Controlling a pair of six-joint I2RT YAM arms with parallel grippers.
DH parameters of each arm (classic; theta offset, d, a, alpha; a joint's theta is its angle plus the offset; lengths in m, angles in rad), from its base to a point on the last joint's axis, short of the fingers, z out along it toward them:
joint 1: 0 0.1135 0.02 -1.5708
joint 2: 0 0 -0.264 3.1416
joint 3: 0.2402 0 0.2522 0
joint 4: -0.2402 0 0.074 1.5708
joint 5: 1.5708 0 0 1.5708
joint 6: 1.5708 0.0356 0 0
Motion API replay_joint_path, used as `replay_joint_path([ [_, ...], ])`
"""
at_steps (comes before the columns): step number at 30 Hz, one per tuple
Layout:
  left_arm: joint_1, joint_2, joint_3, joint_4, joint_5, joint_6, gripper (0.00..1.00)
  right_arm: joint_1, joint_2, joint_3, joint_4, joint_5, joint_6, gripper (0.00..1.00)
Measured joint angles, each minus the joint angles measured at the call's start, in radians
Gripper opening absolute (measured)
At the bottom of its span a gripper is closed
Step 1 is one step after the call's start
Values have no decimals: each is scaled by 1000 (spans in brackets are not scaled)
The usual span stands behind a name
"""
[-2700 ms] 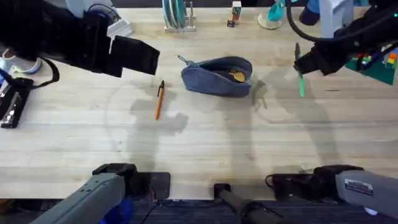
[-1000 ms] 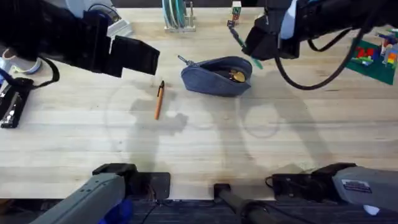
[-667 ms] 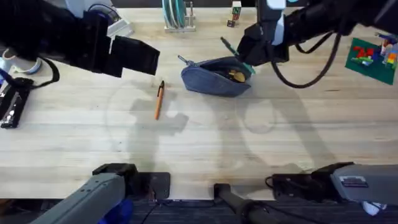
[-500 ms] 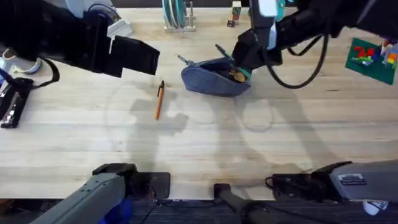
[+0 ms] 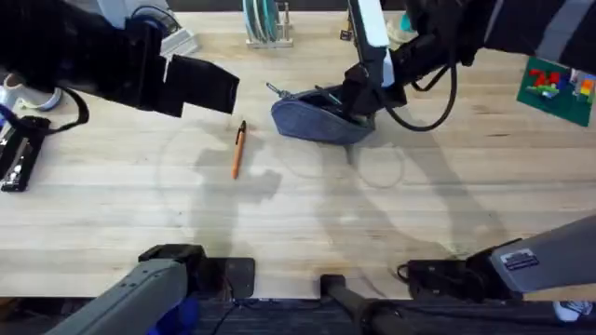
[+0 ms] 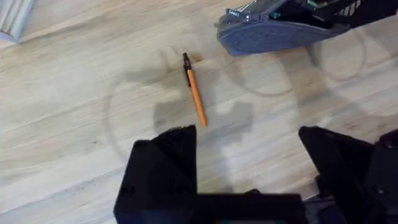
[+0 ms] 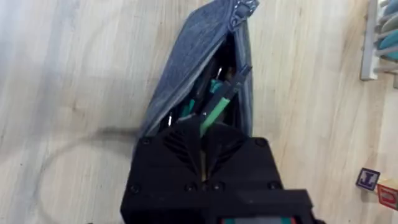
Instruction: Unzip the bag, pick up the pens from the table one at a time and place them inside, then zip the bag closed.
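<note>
The grey-blue bag (image 5: 317, 119) lies unzipped at the back middle of the table (image 5: 298, 214). In the right wrist view the bag (image 7: 186, 62) gapes, showing dark and teal items inside. My right gripper (image 5: 358, 98) hovers over the bag's right end, shut on the green pen (image 7: 217, 107). The pen slants down with its dark tip inside the opening. The orange pen (image 5: 238, 149) lies on the wood left of the bag, also seen as the orange pen (image 6: 194, 96) below my left gripper (image 6: 249, 155). That gripper (image 5: 205, 88) hangs open, high above the table.
A rack with teal plates (image 5: 265, 23) and small blocks (image 5: 352, 20) stand along the back edge. A green plate with bricks (image 5: 554, 84) sits at the right. A black tool (image 5: 19, 154) lies at the far left.
The right arm has swung left from the table's right side, carrying the green pen to the bag and lowering its tip into the opening. The left arm and orange pen have not moved.
</note>
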Motion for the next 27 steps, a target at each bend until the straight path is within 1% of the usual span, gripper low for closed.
replay_joint_path([
  [4, 0, 0, 0, 0, 0, 0, 995, 0, 0, 0, 4, 0, -1, 40],
  [6, 0, 0, 0, 0, 0, 0, 995, 0, 0, 0, 4, 0, -2, 118],
  [9, 0, 0, 0, 0, 0, 0, 995, 1, 0, 0, 4, 0, -5, 302],
  [11, 0, 0, 0, 0, 0, 0, 995, 1, 0, 0, 4, 0, -6, 466],
  [12, 0, 0, 0, 0, 0, 0, 995, 1, 0, 0, 5, 0, -7, 521],
  [13, 0, 0, 0, 0, 0, 0, 994, 1, 0, 0, 4, 0, -6, 616],
  [15, 0, 0, 0, -1, 0, 0, 995, 1, 0, 0, 4, 0, -5, 867],
  [16, 0, 0, 0, -1, 0, 0, 995, 1, 0, 0, 6, 0, -8, 963],
  [18, 0, 0, 0, -1, 0, 0, 995, 1, 0, 0, 7, 0, -8, 993],
  [27, 0, 0, 0, -3, 0, 0, 995, 1, 0, 0, 7, 0, -7, 996],
])
